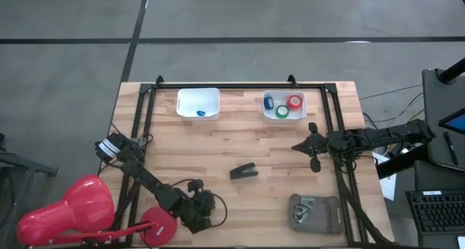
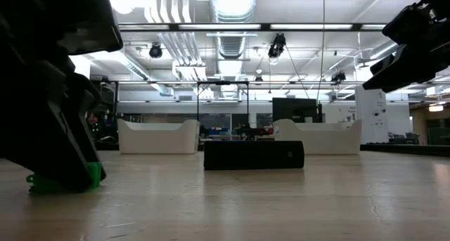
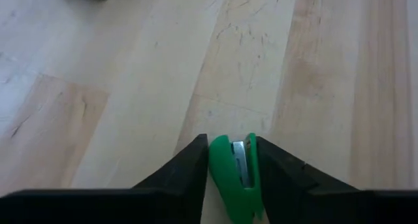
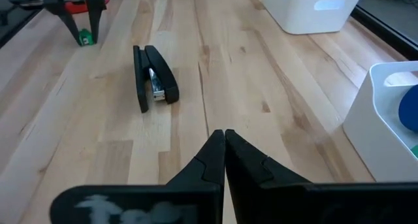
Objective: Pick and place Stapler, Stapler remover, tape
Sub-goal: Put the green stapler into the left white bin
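**Green staple remover taken between the fingers of the left end effector**

The left end effector (image 1: 205, 207) is lowered to the bench (image 1: 240, 144) at its near edge, beside the red lamp base (image 1: 158, 223). Between its two dark fingers (image 3: 189, 165) a small green staple remover (image 3: 234, 175) is seen, with a metal part showing in its middle. The fingers stand close on both sides of it, so a grasp on the remover is judged to be forming or just made; whether it is already firm cannot be told. The remover rests on the wood, as the low view shows, so it is not yet lifted. Its long axis runs along the fingers, pointing forward out of the end effector, which is probably why the approach was made from this side: the narrow width is taken between the fingers.

The right end effector (image 4: 225, 140) is clenched, with nothing in it, and it hovers above the bench just in front of the white bin (image 1: 284, 107) holding the tape rolls (image 1: 293, 101).

The black stapler (image 1: 244, 171) lies flat on the bench between both end effectors, well apart from the left one. Its long axis is laid nearly across the bench, a little slanted, and it appears slightly opened at one end. A second white bin (image 1: 197, 102) stands far beyond the left end effector.
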Tool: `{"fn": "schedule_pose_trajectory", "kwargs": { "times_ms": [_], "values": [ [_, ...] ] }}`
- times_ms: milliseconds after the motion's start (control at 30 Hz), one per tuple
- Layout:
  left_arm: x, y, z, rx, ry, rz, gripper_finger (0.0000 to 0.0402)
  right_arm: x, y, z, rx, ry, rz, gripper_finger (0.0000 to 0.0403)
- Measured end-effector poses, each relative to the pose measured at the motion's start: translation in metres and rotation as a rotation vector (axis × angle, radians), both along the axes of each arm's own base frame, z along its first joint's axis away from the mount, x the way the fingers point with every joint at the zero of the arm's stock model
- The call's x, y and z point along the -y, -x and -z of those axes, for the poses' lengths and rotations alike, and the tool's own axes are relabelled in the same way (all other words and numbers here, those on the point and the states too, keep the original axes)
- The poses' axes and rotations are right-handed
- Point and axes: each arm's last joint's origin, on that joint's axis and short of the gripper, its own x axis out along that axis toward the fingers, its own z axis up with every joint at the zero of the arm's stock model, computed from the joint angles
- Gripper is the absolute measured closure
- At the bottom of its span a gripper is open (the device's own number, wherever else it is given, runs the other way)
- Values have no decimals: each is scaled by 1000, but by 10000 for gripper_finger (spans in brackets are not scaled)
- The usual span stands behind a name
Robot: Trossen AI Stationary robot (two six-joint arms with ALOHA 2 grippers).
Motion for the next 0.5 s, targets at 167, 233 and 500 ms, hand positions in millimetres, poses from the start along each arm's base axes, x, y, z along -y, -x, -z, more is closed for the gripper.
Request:
{"fn": "schedule_pose_trajectory", "kwargs": {
  "times_ms": [167,233,500],
  "values": [
    [-5,-1,0,25,-63,-32,304,0,0,0,0,0,0,394],
    [-9,-1,1,39,-119,-53,313,0,0,0,0,0,0,394],
    [-23,-8,-1,126,-259,-162,317,0,0,0,0,1,0,394]
  ]
}}
